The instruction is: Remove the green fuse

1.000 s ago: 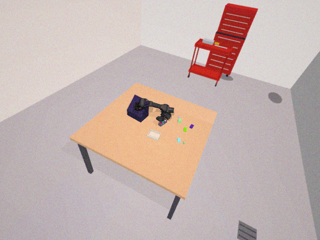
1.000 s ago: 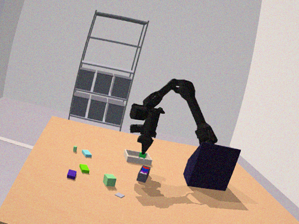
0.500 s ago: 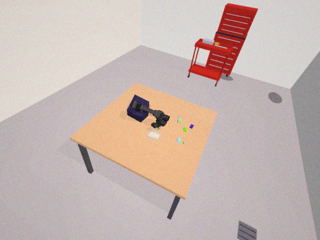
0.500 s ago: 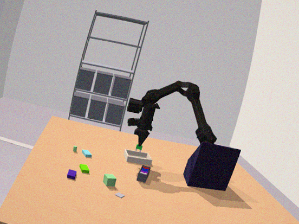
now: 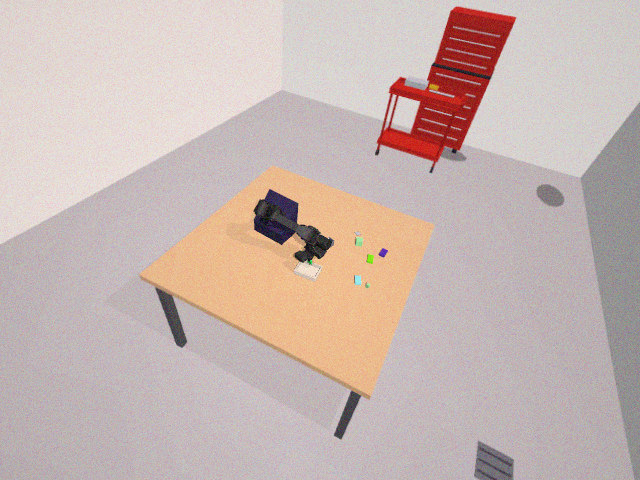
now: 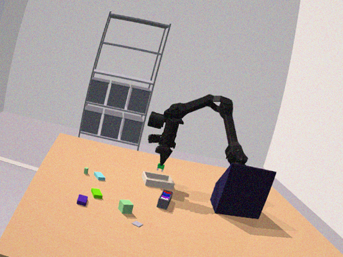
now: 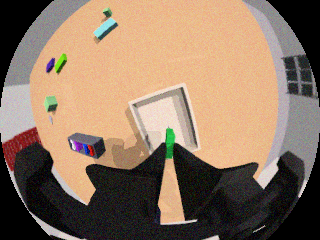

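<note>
My gripper (image 5: pixel 310 259) (image 6: pixel 161 163) (image 7: pixel 170 146) points down and is shut on the green fuse (image 5: pixel 310 262) (image 6: pixel 160 166) (image 7: pixel 170 135). The fuse hangs upright below the fingertips, clear of the block, with its prongs down in the exterior view. The pale tray (image 5: pixel 305 271) (image 6: pixel 158 184) (image 7: pixel 155 112) lies below it. The fuse overlaps the tray's near part in the wrist view; its exact height is hard to tell. The dark fuse block (image 6: pixel 163 204) (image 7: pixel 99 148) stands on the table beside the tray, holding red, blue, purple and white fuses. In the top view the arm mostly hides the block.
A large dark box (image 5: pixel 288 209) (image 6: pixel 244 191) stands by the arm's base. Away from the tray lie a light green cube (image 6: pixel 125 207) (image 7: pixel 50 104), a lime block (image 6: pixel 96 193), a purple block (image 6: pixel 82 199), a cyan block (image 6: pixel 99 176) and a small green piece (image 6: pixel 85 170).
</note>
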`<act>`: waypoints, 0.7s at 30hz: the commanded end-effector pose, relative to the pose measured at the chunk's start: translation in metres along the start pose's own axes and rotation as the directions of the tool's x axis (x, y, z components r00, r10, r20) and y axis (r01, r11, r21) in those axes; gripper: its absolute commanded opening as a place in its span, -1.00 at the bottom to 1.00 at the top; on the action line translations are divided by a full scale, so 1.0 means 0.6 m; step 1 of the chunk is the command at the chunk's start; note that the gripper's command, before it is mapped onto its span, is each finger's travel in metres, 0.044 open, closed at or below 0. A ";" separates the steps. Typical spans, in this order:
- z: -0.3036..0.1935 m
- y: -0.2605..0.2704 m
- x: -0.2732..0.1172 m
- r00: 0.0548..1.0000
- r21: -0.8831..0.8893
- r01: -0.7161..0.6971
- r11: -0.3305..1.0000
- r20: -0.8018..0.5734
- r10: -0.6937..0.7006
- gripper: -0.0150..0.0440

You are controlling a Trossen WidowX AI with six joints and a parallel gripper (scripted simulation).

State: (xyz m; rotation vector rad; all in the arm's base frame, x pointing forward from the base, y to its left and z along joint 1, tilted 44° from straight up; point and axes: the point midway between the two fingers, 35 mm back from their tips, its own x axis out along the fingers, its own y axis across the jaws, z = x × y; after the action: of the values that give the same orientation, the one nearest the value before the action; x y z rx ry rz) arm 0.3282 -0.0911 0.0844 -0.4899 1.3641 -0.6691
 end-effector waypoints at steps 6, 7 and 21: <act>-0.002 -0.003 0.025 1.000 -0.003 0.005 1.000 -0.004 -0.005 -0.49; -0.002 -0.003 0.028 1.000 -0.003 0.005 1.000 -0.004 -0.005 -0.49; -0.003 -0.004 0.061 1.000 -0.003 0.007 1.000 -0.004 -0.007 -0.49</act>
State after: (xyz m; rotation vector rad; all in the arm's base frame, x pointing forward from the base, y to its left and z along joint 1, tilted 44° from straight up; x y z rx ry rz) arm 0.3299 -0.1152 0.0629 -0.4932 1.3618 -0.6761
